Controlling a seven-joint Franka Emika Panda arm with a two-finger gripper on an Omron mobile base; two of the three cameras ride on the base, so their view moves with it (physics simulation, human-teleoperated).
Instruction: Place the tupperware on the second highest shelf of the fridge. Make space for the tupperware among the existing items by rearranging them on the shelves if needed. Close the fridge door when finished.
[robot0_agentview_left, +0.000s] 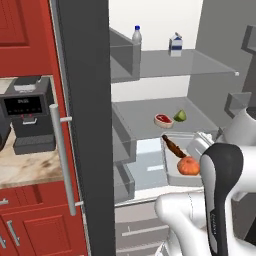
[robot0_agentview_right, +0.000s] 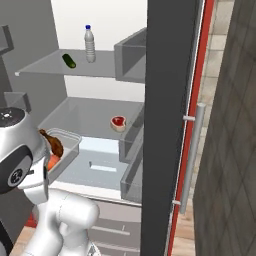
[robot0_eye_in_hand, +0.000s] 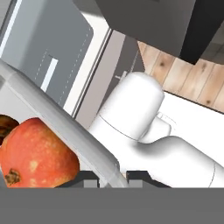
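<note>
The tool (robot0_eye_in_hand: 113, 177) sits at the bottom of the hand view, its two dark tips closed tight on the grey rim of the tupperware (robot0_eye_in_hand: 52, 118). Inside this clear container lies an orange-red pomegranate (robot0_eye_in_hand: 37, 153), and beside it a brown, elongated food item (robot0_agentview_left: 172, 145).

From the left base view, the tupperware (robot0_agentview_left: 175, 172) hangs in front of the open fridge (robot0_agentview_left: 150, 30), just before the lower shelf, near the white arm's dark wrist. From the right base view, it (robot0_agentview_right: 67, 147) shows just beside the arm's round elbow.

Beyond it, on the middle shelf (robot0_agentview_left: 135, 112), rest a red piece of raw meat (robot0_agentview_left: 163, 119) and, just beside it, a yellow-green rounded item (robot0_agentview_left: 180, 116).

Farther up, the upper shelf (robot0_agentview_left: 210, 62) carries a small clear bottle (robot0_agentview_left: 136, 36) with a blue cap and a white-and-blue carton (robot0_agentview_left: 175, 45), well apart. The right base view also shows a dark green cucumber (robot0_agentview_right: 69, 61) near the bottle.

The left-hand door (robot0_agentview_left: 87, 125) stands open edge-on, and the fridge door (robot0_agentview_right: 167, 125) on the right stands open too, its bar handle (robot0_agentview_right: 192, 155) facing outward.

To the far left, a black coffee machine (robot0_agentview_left: 29, 115) stands on a marbled bench (robot0_agentview_left: 27, 167).
</note>
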